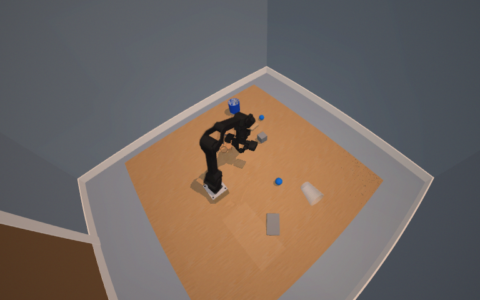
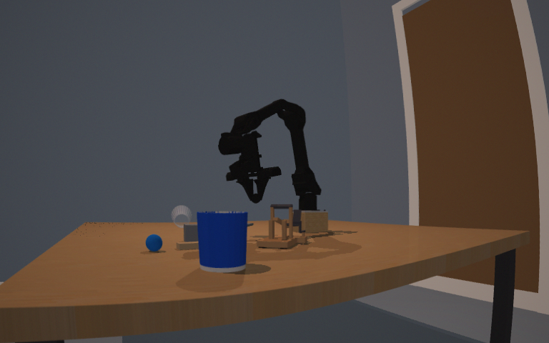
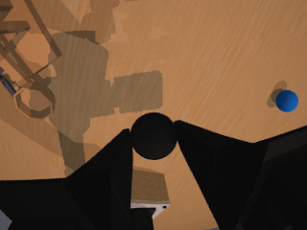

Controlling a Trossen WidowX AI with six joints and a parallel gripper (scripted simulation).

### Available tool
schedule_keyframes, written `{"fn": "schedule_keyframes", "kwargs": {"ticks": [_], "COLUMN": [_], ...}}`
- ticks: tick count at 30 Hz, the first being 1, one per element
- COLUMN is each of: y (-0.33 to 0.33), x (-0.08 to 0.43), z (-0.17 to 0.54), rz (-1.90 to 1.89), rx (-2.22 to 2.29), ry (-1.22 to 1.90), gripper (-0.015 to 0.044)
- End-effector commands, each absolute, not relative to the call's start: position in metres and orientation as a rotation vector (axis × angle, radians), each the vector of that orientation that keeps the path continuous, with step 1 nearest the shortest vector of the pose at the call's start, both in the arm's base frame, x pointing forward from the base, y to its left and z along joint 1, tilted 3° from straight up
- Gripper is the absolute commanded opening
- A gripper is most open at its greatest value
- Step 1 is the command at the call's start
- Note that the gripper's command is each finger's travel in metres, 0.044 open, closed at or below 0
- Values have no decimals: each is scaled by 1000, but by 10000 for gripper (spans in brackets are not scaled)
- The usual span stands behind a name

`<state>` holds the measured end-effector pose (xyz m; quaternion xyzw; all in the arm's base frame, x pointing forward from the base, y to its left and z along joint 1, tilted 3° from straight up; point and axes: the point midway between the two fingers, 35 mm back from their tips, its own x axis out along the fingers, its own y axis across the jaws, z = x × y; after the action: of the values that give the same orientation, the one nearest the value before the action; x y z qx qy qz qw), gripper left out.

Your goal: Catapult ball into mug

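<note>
Our pincer (image 1: 240, 150) (image 2: 255, 199) (image 3: 153, 130) is part-way open, its two fingers closed on the dark ball (image 3: 153, 139), well above the desk (image 1: 198, 229) (image 2: 344, 262) (image 3: 206, 57). From the pincer, the catapult (image 1: 222, 145) (image 2: 276, 242) (image 3: 46, 30) lies below and to the side, on the upper left in the wrist view. Its ring-shaped cup (image 1: 220, 150) (image 3: 45, 90) is the nearest part we make out, so we judge the coming move to be sideways toward that ring, then down. Beyond the catapult, farther from the pincer, the blue mug (image 1: 234, 107) (image 2: 222, 240) stands upright. We cannot tell whether the catapult's long axis points at it; loading seems first, aiming afterward.
</note>
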<state>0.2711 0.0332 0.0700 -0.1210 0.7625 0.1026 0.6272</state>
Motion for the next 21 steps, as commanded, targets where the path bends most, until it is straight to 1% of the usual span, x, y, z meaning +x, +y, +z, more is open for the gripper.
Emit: {"fn": "schedule_keyframes", "kwargs": {"ticks": [1, 11, 21], "y": [52, 102, 150], "x": [272, 266, 250], "z": [67, 58, 48], "rz": [263, 326, 377], "rx": [-309, -417, -538], "ry": [1768, 1817, 1858], "gripper": [0, 0, 0]}}
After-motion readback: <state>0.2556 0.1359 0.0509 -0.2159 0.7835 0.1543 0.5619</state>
